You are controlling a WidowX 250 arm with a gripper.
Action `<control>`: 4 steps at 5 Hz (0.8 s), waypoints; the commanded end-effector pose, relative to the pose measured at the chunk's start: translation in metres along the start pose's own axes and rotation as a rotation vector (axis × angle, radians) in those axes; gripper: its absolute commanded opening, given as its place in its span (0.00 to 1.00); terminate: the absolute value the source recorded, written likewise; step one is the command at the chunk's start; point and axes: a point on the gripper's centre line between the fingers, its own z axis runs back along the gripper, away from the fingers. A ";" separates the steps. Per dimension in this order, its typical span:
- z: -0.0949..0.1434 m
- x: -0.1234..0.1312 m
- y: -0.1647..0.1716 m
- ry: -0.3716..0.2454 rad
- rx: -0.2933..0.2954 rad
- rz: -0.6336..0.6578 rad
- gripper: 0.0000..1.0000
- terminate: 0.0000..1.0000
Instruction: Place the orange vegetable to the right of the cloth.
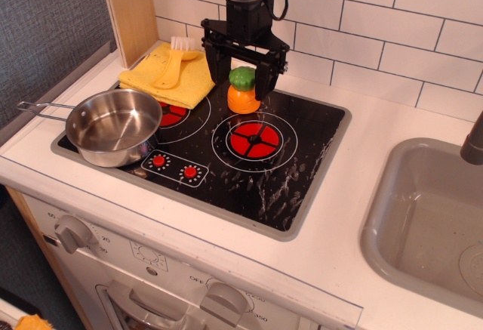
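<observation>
The orange vegetable (243, 100), round with a green leafy top, stands upright on the black stovetop (302, 156) at its back edge, just right of the yellow cloth (167, 82). The cloth lies at the stove's back left corner. My gripper (240, 82) hangs straight above the vegetable. Its two fingers are spread wide, one on each side of the green top, and do not touch it.
A yellow-handled brush (173, 60) lies on the cloth. A steel pan (113, 124) sits on the front left burner, handle pointing left. A red burner (253, 141) is in front of the vegetable. A grey sink (430, 217) is at right. The tiled wall is close behind.
</observation>
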 end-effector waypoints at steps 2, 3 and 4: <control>0.058 -0.025 0.019 -0.109 -0.037 0.003 1.00 0.00; 0.058 -0.025 0.019 -0.109 -0.037 0.003 1.00 0.00; 0.058 -0.025 0.019 -0.109 -0.037 0.003 1.00 0.00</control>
